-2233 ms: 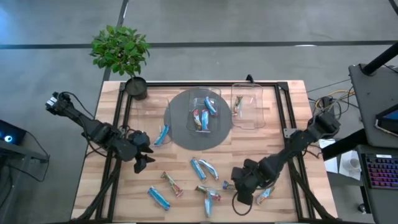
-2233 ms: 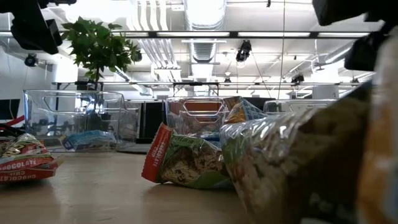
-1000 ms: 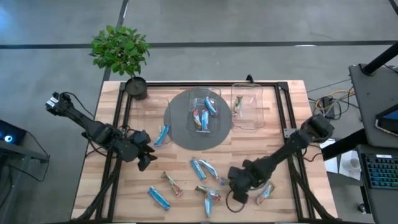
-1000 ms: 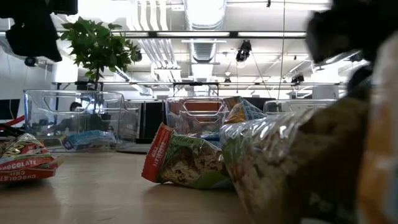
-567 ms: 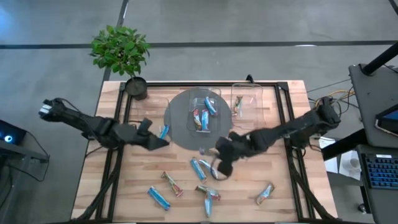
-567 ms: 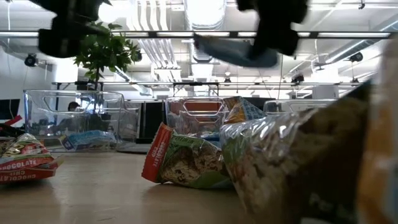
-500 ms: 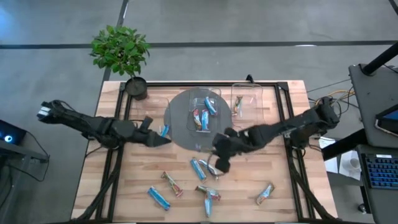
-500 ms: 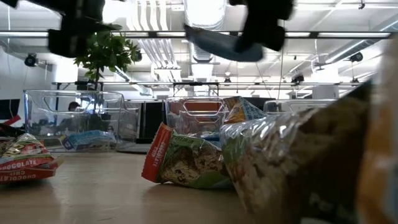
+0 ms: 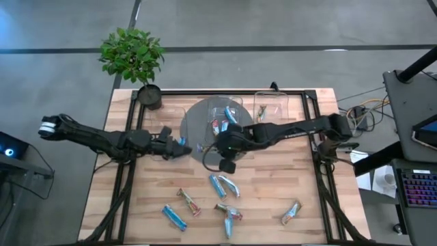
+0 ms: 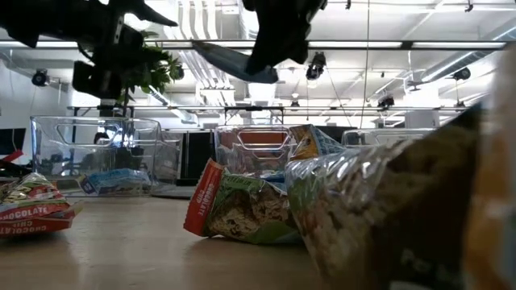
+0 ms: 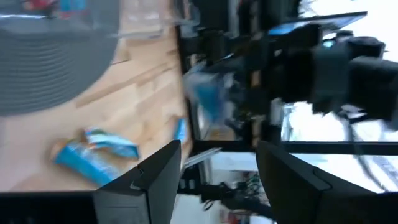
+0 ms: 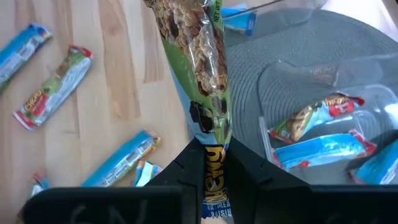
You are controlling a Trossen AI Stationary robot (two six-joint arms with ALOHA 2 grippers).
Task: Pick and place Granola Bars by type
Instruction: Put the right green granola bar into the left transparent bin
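My right gripper [image 9: 215, 145] hovers over the near left part of the round grey mat [image 9: 193, 130], shut on a granola bar [image 12: 199, 68] in a green, blue and clear wrapper. My left gripper [image 9: 175, 147] stands open at the mat's left edge, close by a light blue bar [image 9: 180, 143] that lies in a clear container left of the mat; I see no touch. A clear container [image 9: 225, 123] on the mat holds three bars. Several more bars, such as one blue one [image 9: 217, 184], lie loose on the near half of the table. My right gripper pinches one end of the bar's wrapper [image 12: 213, 157] between its two fingers [image 12: 186, 169]. The bar sticks out sideways from the fingers, across them. It hangs lifted clear above the mat and the table, slanting a little downward in the low view [image 10: 228, 60].
A third clear container [image 9: 271, 116] with one bar stands right of the mat. A potted plant [image 9: 140, 65] is at the far left corner. A black frame rail [image 9: 225, 91] runs along the far edge. Bare wood shows right of the loose bars.
My right gripper has lifted the bar off the near right part of the table and carried it up, far and left to the mat. My left gripper has reached right and a little far, up to the blue bar beside the mat.
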